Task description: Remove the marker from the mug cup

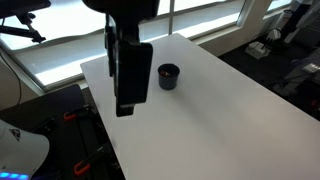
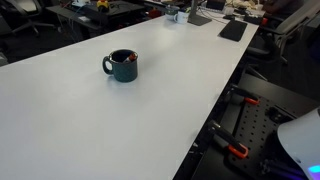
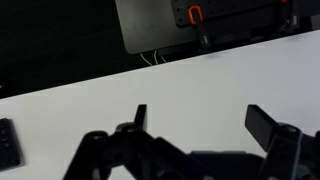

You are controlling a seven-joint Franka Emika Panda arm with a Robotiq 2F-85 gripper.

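Tool: the black two-finger gripper [image 3: 200, 113] stood wide open, holding nothing.
Marker: the thin dark-red stick marker [image 2: 129, 57] sat inside the dark cylindrical mug cup [image 2: 120, 69].
Handling: probably light, stiff and slippery; best pinched at its upper end.

The table [image 2: 90, 110] around the mug cup [image 2: 122, 66] was white, smooth and mostly matt, with a faint sheen. The mug cup had a dark, glossy surface, possibly glazed ceramic. Away from the mug cup, the gripper [image 3: 200, 118] was matt black.
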